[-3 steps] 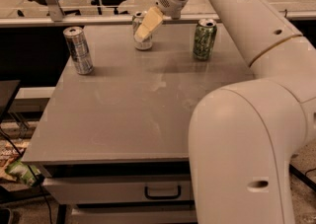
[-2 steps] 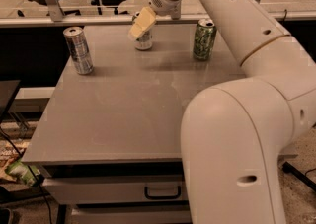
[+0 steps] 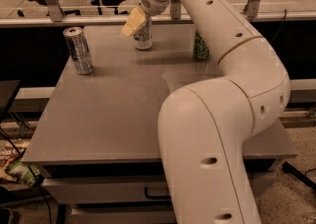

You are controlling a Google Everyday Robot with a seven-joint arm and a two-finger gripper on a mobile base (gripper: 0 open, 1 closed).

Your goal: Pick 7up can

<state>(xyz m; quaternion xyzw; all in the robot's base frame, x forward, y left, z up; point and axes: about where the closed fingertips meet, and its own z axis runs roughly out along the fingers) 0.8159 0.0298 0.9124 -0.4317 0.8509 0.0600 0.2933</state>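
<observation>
On the table (image 3: 98, 114), the pincer (image 3: 134, 22) overlaps the 7up can (image 3: 144, 40) — contact unclear.

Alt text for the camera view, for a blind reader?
The gripper is at the upper left of the 7up can, which stands near the far edge of the grey table. A slim silver can stands farther left; a green can to the right is partly hidden by the arm.
</observation>
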